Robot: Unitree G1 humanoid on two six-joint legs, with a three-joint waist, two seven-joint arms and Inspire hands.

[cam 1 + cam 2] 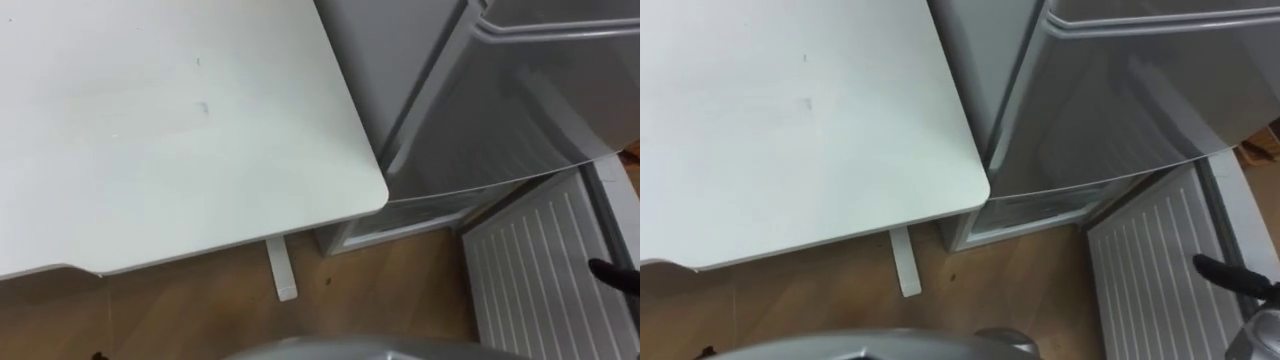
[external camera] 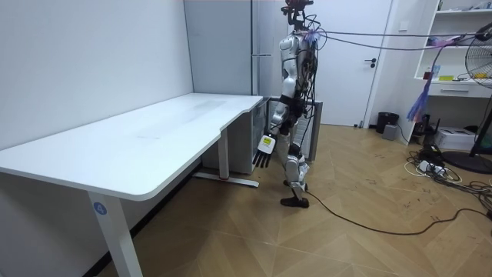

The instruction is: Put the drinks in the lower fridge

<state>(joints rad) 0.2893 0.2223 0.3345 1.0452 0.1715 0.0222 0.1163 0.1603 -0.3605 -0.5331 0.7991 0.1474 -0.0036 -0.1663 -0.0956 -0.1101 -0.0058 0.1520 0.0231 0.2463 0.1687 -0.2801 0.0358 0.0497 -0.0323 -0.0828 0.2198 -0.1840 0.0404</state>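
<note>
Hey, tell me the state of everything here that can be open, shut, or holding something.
Lower fridge door: open, ribbed inner side showing.
Upper fridge door: looks shut.
Left robot hand: open, hanging at the robot's side, holding nothing.
Right robot hand: over the open door's inner side; open or shut, unclear.

We mark a white desk [image 1: 180, 130] with a rounded corner; its bare top spans the left of both eye views. Beneath that corner a white foot bar [image 1: 281, 268] rests on the wooden floor [image 1: 390, 290]. In the room view the desk runs along a pale wall [image 2: 77, 61]. At the room view's right we note a white door [image 2: 369, 61], a dark bin [image 2: 387, 121] beside it, white shelves [image 2: 461, 46], a standing fan [image 2: 480, 85] and loose cables [image 2: 430, 165] on the floor.
</note>
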